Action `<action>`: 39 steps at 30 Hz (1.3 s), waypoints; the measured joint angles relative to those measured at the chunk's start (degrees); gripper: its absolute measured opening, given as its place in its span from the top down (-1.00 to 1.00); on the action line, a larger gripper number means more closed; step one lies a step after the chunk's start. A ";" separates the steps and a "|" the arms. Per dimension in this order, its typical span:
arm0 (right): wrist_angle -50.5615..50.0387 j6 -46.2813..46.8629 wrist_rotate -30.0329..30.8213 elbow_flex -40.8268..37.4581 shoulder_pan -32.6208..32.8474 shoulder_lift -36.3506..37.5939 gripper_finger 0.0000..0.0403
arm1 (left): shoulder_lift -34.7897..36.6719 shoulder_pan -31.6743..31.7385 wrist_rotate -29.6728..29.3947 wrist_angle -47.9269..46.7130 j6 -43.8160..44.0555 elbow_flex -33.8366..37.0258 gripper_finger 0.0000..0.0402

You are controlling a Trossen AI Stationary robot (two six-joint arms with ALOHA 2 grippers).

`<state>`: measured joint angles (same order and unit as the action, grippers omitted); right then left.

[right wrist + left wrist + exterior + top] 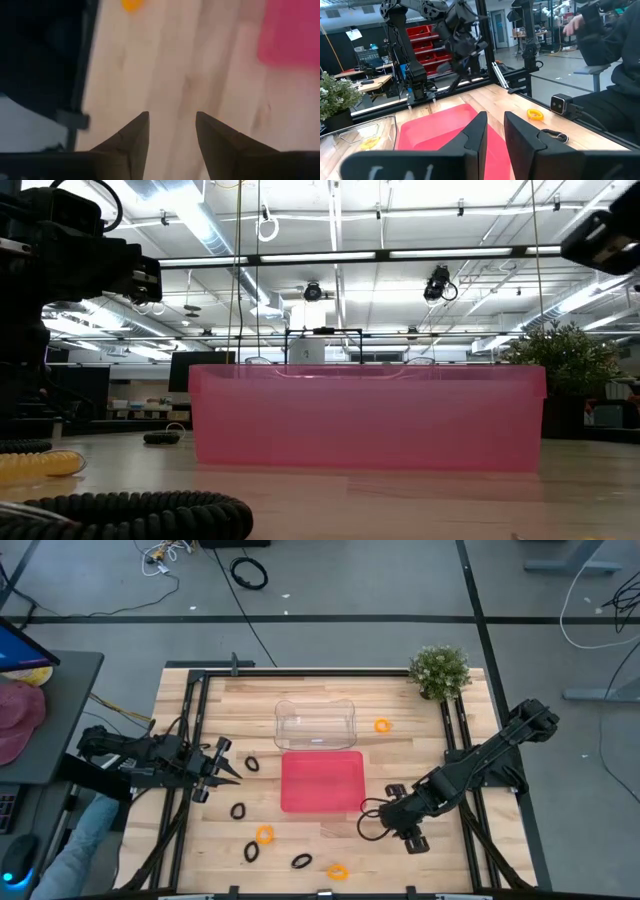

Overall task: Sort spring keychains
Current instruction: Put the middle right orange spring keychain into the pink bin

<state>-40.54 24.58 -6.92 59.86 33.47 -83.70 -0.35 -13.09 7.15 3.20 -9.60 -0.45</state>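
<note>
The spring keychains lie scattered on the tabletop (pixel 200 830): black loops at (pixel 251 764), (pixel 238 810), (pixel 251 851) and (pixel 301 861), orange ones at (pixel 264 834), (pixel 338 871) and (pixel 382 725), the last just beside the clear bin (pixel 316 723); an eighth loop cannot be made out from above. The red tray (pixel 321 781) sits mid-table, touching none of them, with bare wood on its left and along the near edge. The left end effector (pixel 226 762) hovers just left of the uppermost black keychain, fingers a narrow gap apart, as the left wrist view confirms over the tray. The right end effector (pixel 400 824) hangs over open wood right of the tray's near corner; its wrist view shows its fingers (pixel 135 137) spread moderately, holding nothing, with a blurred orange spot at the frame edge. The low view is filled in the middle by the tray wall; a black coil and a yellowish one appear cut off at its lower left. The left wrist and high views show a person's sleeve beyond the table edge. A potted plant (pixel 440 670) stands at the far right corner.
</note>
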 joint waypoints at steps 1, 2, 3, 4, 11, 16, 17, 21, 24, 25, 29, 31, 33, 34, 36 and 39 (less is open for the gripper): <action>1.89 0.00 0.00 0.00 0.00 0.00 0.17 | -0.01 -0.01 0.01 0.00 -0.01 0.00 0.66; 3.93 0.00 0.00 0.00 0.00 0.00 0.17 | 0.00 0.00 0.01 0.00 -0.01 0.00 0.66; 6.17 0.02 0.00 0.00 0.00 0.00 0.17 | 0.00 0.01 0.00 0.00 -0.01 0.00 0.66; 8.49 0.40 0.00 0.00 0.00 0.00 0.17 | -0.01 0.00 0.01 0.00 -0.01 0.00 0.66; 13.05 -1.18 -1.51 0.00 0.00 0.20 0.17 | -0.01 0.00 0.00 0.00 -0.01 0.00 0.66; 4.33 0.00 1.53 0.00 0.04 0.22 0.17 | 0.00 0.01 0.01 0.00 -0.01 -0.02 0.66; 2.06 1.06 3.76 0.00 0.04 0.22 0.17 | 0.00 0.01 0.01 0.00 -0.01 0.00 0.66; -5.32 6.25 9.37 0.00 0.09 0.22 0.17 | -0.01 0.01 0.01 0.00 -0.01 0.00 0.66; -7.60 9.72 11.38 0.00 0.17 0.22 0.17 | -0.01 0.01 0.01 0.00 -0.01 0.00 0.66; -7.70 10.50 11.55 0.00 0.21 0.22 0.17 | -0.01 -0.01 0.01 0.00 -0.01 0.00 0.66; -7.98 11.43 11.98 0.00 1.05 0.22 0.17 | 0.01 0.01 -0.01 0.00 -0.01 0.00 0.66; -8.13 11.57 12.27 0.00 1.69 0.22 0.17 | 0.01 0.01 0.01 0.00 -0.01 0.00 0.66; -8.87 12.75 12.50 0.00 2.41 0.22 0.17 | -0.01 0.01 0.00 0.00 -0.01 -0.01 0.66; -9.24 13.38 12.53 -0.02 2.78 0.22 0.17 | 0.00 -0.01 0.01 0.00 -0.01 0.00 0.66; -8.81 14.40 12.54 -0.93 3.40 0.24 0.17 | -0.01 -0.01 0.00 0.00 -0.01 -0.01 0.66; -8.38 15.01 12.52 -3.61 3.96 0.24 0.17 | -0.01 0.01 0.01 0.00 -0.01 0.00 0.66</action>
<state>-48.92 39.59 5.60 56.24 37.43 -83.46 -0.36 -13.08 7.16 3.20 -9.61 -0.45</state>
